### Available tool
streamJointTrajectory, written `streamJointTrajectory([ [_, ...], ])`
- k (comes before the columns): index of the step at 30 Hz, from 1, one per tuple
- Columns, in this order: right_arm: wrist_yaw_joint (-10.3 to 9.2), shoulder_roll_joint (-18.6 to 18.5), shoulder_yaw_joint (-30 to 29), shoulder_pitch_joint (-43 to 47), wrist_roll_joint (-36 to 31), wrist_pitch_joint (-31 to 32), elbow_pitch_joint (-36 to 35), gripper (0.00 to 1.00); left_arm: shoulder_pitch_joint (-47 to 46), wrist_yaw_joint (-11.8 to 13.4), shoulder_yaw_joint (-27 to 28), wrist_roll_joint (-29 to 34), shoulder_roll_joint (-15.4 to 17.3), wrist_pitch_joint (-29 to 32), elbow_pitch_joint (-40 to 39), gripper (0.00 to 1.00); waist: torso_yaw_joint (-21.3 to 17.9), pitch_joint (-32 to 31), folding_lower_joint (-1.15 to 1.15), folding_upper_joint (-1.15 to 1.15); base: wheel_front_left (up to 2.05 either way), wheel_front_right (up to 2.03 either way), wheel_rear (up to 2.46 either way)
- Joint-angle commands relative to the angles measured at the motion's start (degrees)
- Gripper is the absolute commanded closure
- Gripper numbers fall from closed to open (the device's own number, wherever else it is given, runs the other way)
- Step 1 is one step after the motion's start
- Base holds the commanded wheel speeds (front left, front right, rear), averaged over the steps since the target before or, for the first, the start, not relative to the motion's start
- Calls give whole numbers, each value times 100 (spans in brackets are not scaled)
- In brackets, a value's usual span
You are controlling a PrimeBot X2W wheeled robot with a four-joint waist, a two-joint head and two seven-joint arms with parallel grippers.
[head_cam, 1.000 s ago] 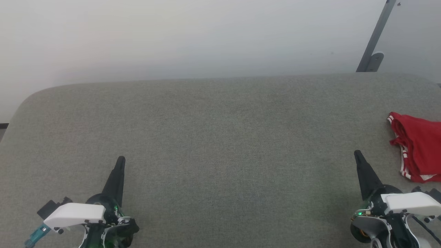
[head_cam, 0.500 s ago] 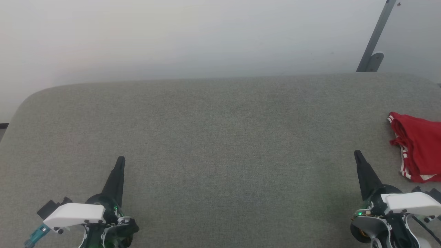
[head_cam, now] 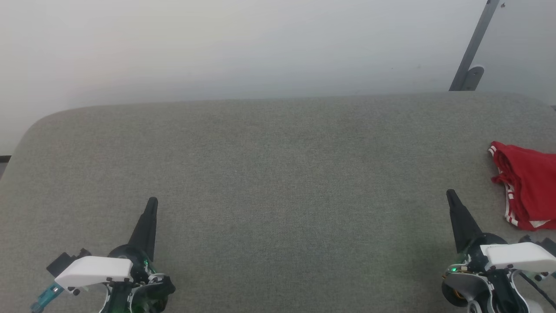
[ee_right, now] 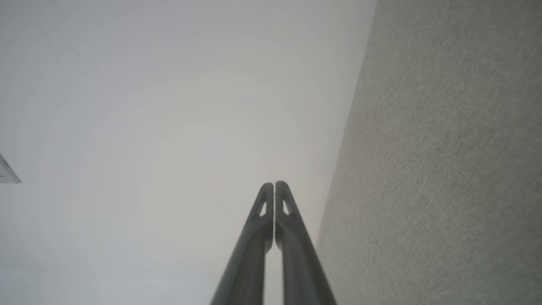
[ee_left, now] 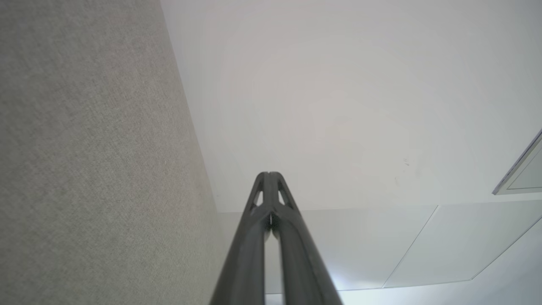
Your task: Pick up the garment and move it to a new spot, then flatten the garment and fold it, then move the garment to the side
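The red garment (head_cam: 527,187), with white-striped trim, lay folded at the right side of the grey fabric surface (head_cam: 278,165). My left gripper (head_cam: 152,202) was over the surface's near left and my right gripper (head_cam: 450,193) over its near right, near the garment. Both had their fingers pressed together, holding nothing.

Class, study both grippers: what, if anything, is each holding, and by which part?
Nothing is held. The left gripper and right gripper are both shut and empty; the garment lies on the grey surface, apart from them.
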Motion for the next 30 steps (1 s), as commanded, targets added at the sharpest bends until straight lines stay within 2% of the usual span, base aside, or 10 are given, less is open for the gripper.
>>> streamJointTrajectory([
  [1,2,24,-13,-30,11,10,19,100,-51,-16,20,23,1,21,-1,100,0,0,0,0,0,0,0],
  [30,2,27,-14,-30,6,13,18,100,-55,-16,46,38,-18,39,0,100,0,0,0,0,0,0,0],
])
